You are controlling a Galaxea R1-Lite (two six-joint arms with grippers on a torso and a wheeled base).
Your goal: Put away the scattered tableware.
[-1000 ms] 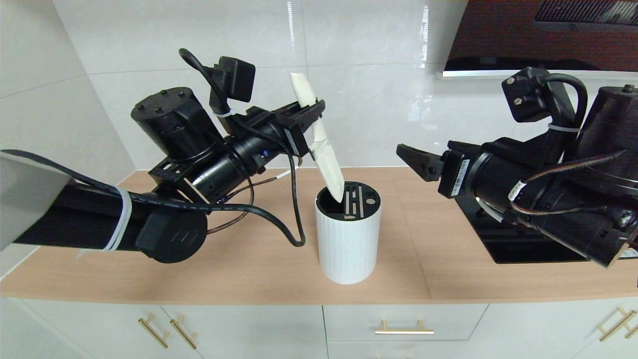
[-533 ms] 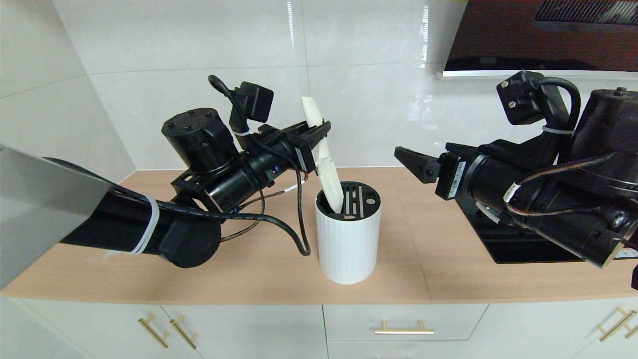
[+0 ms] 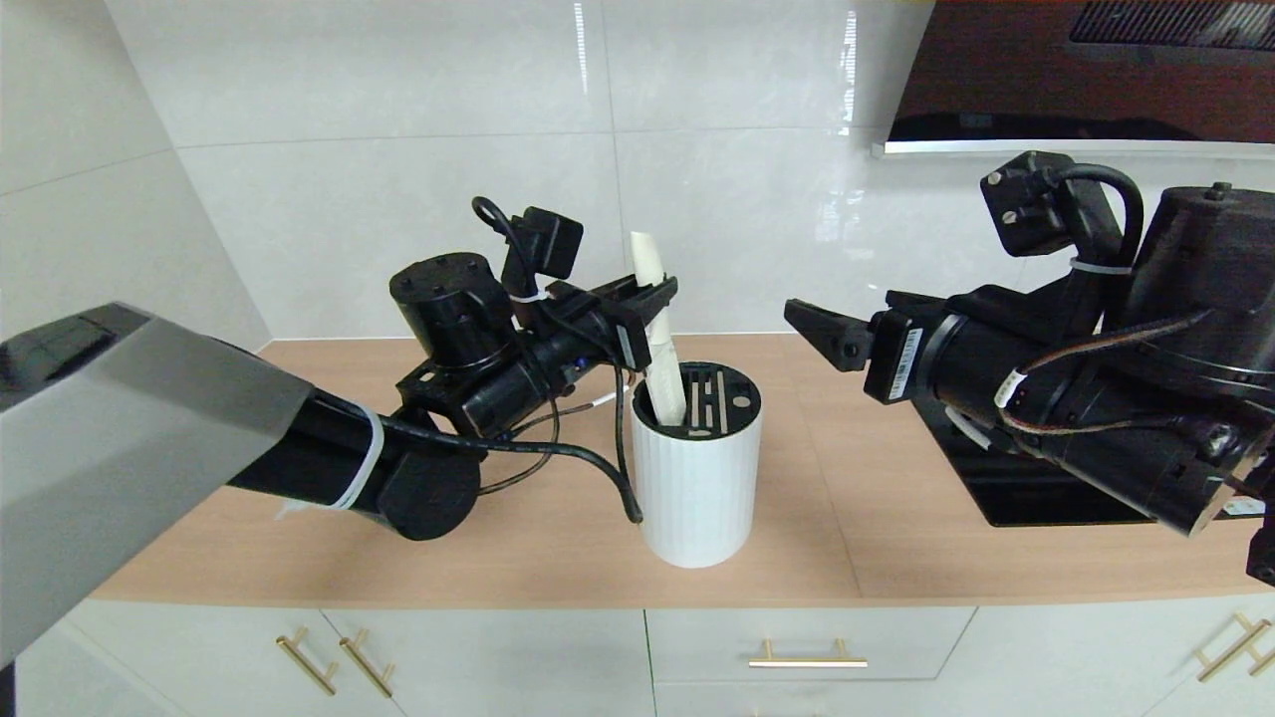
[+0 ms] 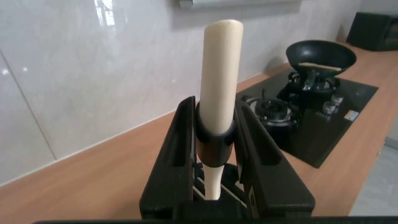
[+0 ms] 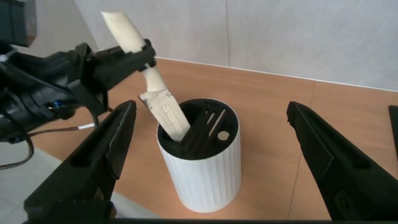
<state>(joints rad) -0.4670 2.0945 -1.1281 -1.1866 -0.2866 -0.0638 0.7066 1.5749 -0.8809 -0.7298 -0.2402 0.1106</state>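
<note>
A cream-coloured knife (image 3: 657, 339) with a pale handle (image 4: 217, 99) stands tilted, its blade (image 5: 169, 116) partly down in the open compartment of a white ribbed knife holder (image 3: 695, 468) on the wooden counter. My left gripper (image 3: 652, 299) is shut on the knife's handle just above the holder. Off to the holder's right, at about the height of its top, my right gripper (image 3: 815, 329) is held open with nothing between its fingers (image 5: 102, 163). The holder's black slotted top (image 5: 208, 127) lies between them in the right wrist view.
A black gas hob (image 3: 1026, 488) is set into the counter (image 3: 518, 538) at the right, with a frying pan (image 4: 320, 57) on a burner. A tiled wall rises behind. Drawers with gold handles (image 3: 807, 657) run below the counter's front edge.
My left gripper has moved down and to the right with the knife, sinking the blade deeper into the holder. The right arm has barely shifted.
</note>
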